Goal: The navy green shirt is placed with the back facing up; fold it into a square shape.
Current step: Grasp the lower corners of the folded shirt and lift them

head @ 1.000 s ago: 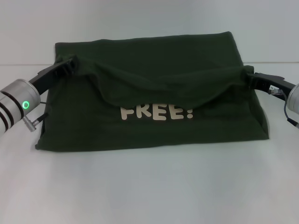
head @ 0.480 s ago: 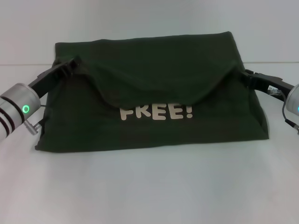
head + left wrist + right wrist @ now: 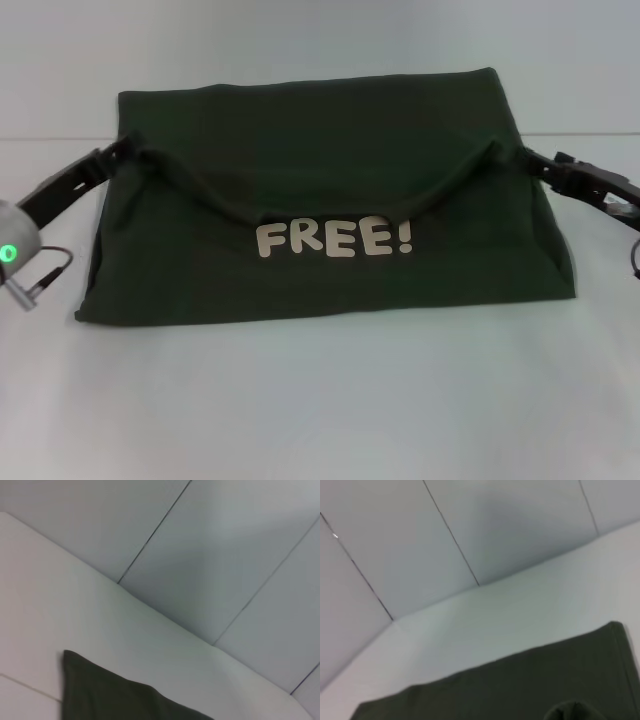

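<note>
Left pincer (image 3: 118,153): black, slim, at the left edge of the navy green shirt (image 3: 320,215), its tips at the end of the folded-over hem; whether they pinch the cloth cannot be told. Right pincer (image 3: 532,162): black, at the opposite edge beside the hem's other end, grip likewise not discernible. Shirt: dark olive, matte cotton, lying flat on the white desk (image 3: 320,400) in a wide, roughly rectangular fold, slightly broader at the near edge. One layer is folded over from the far side; its hem sags in a shallow curve between the two pincers. Cream block lettering "FREE!" (image 3: 333,239) shows just below that curve, on the near layer. Near edge straight, corners soft. Left wrist view: one pointed corner of the cloth against the smooth desk and a pale panelled wall (image 3: 225,555). Right wrist view: a long straight cloth edge on the desk.
</note>
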